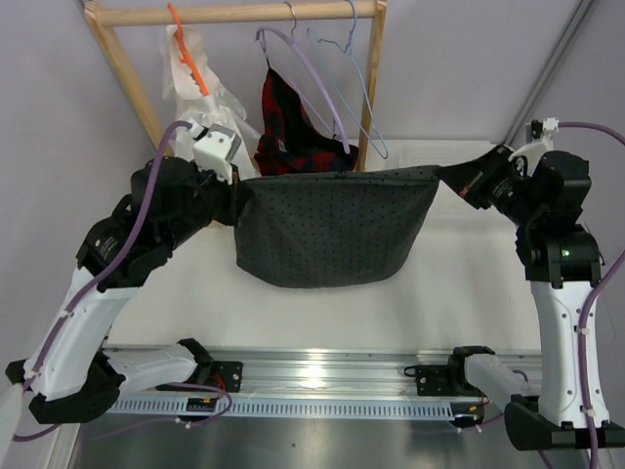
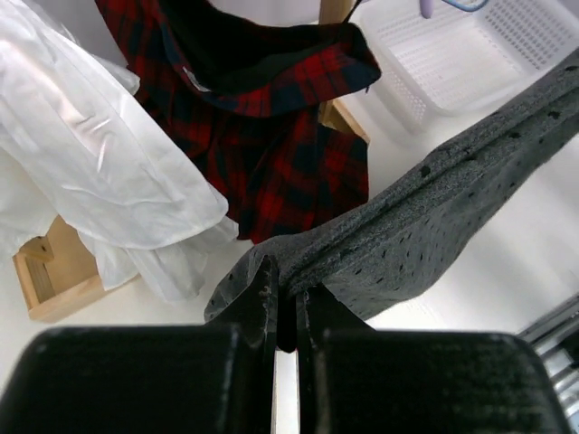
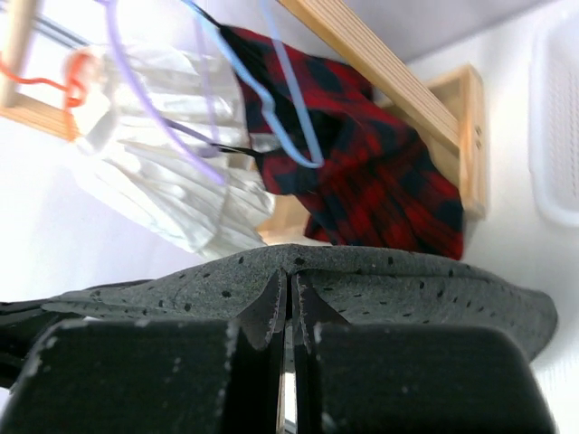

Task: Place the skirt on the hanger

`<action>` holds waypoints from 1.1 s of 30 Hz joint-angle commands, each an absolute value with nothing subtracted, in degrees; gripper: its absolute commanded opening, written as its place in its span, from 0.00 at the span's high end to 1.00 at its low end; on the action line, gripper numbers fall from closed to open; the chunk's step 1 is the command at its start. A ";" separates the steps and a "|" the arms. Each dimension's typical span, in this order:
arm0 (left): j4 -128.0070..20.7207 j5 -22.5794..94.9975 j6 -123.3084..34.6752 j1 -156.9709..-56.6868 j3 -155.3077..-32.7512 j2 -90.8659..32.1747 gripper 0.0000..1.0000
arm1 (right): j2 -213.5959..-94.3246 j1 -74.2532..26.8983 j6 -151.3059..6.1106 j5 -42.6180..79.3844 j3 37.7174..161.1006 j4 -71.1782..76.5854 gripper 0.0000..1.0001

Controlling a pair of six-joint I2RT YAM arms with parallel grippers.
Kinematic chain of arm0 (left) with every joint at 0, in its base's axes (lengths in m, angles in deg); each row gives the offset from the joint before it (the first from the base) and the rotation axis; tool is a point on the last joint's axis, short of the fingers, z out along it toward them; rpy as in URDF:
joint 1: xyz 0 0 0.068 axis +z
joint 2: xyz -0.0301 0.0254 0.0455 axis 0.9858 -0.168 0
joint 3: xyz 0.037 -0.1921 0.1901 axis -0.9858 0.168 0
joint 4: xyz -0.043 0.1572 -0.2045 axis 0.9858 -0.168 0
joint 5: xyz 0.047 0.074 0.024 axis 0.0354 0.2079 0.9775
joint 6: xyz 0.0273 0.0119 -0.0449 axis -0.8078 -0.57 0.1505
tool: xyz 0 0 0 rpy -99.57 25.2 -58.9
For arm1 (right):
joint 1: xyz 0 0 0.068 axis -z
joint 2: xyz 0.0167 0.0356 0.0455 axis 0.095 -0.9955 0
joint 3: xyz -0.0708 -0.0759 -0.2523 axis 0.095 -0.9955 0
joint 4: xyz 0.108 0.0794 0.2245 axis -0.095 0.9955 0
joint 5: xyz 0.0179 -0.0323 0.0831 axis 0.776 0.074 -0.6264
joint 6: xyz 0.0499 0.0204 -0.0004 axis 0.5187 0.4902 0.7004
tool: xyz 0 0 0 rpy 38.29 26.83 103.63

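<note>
Both hands are gripping the skirt [image 1: 332, 230], one at each end of its top edge. My left hand [image 2: 285, 289] is pinched fully closed on the left corner, with cloth bunching between the fingers. My right hand [image 3: 288, 289] is likewise clamped tight on the right corner. The skirt is hanging stretched between them, top edge nearly straight and lower edge sagging. From the top view it is hanging over the worktop [image 1: 469, 283], and whether the lower edge is touching it I cannot tell.

The hanger [image 3: 291, 86] is hanging by its hook from the wooden rail [image 1: 234, 14], behind the skirt and toward its right half. It is just right of the lilac hanger [image 1: 312, 78], which is carrying the plaid garment [image 1: 293, 127]. The white dress [image 1: 205, 88] is hanging further left. The skirt is not touching the blue wire yet, as far as I can tell.

Step, as I am judging it: I am spreading the skirt out to lay it on the worktop; the hanging itself is not yet done.

The next move is calling for me to lower the skirt onto the worktop and let go of it. Both hands are busy, so nothing is steadying the hanger, and it will likely swing when pushed later. I will then also have to steer clear of the lilac wire and the plaid cloth beside it.
</note>
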State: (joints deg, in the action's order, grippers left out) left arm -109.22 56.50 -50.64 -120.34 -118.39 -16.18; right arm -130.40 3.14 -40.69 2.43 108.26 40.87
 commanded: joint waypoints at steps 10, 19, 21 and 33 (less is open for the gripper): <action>-102.42 47.38 -52.56 -118.74 -107.56 5.27 1.00 | -121.49 4.92 -44.78 9.94 116.23 46.66 1.00; -104.26 50.33 -51.06 -118.82 -110.72 -0.85 1.00 | -124.29 4.92 -45.22 9.77 118.35 49.04 1.00; -104.18 52.37 -51.15 -118.74 -109.76 -3.41 1.00 | -127.45 4.92 -45.31 8.10 116.43 47.47 1.00; -96.63 49.22 -51.85 -109.69 -105.45 -32.40 1.00 | -146.43 4.92 -44.78 5.90 96.29 26.73 1.00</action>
